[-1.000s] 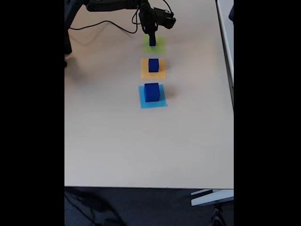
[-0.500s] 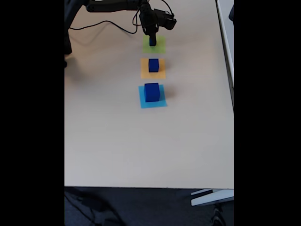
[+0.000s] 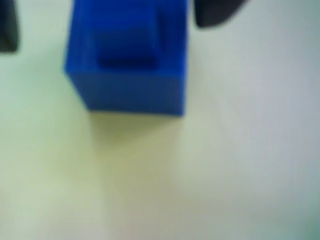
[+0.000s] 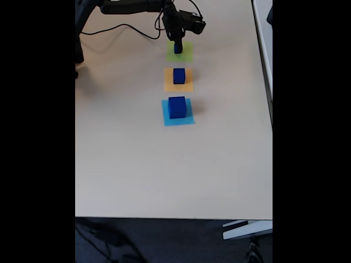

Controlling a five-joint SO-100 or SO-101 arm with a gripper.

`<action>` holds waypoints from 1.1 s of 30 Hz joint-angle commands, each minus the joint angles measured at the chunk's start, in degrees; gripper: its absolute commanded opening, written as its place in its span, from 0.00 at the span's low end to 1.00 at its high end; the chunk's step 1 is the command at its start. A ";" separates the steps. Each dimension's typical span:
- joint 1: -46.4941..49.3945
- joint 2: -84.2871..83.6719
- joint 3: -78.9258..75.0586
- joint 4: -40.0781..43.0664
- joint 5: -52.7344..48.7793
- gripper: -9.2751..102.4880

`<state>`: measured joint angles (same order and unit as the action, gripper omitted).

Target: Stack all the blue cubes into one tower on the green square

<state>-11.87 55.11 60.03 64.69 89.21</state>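
The smallest blue cube (image 4: 178, 49) rests on the green square (image 4: 187, 53) at the far end of the table. My gripper (image 4: 177, 43) hangs right over it. In the wrist view the cube (image 3: 132, 92) fills the top, with my gripper (image 3: 112, 32) straddling it: the right finger (image 3: 215, 15) is close beside the cube and the left finger (image 3: 7, 30) stands well clear, so the jaws are open. The medium blue cube (image 4: 179, 75) sits on an orange square (image 4: 186, 86). The large blue cube (image 4: 176, 107) sits on a light-blue square (image 4: 178, 121). No cube is stacked on another.
The arm (image 4: 131, 6) reaches in from the top left, with a black cable (image 4: 118, 28) trailing on the table behind it. The table's front edge (image 4: 175, 217) is near the bottom and its right edge (image 4: 271, 109) runs along the right.
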 commanded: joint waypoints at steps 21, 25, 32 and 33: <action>0.79 5.27 -3.25 1.49 -2.37 0.24; 0.79 5.10 -4.57 1.76 -3.34 0.24; 0.88 4.83 -5.89 2.11 -4.13 0.25; 0.88 4.83 -5.89 2.11 -4.13 0.25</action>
<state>-11.25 55.20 57.30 66.36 85.43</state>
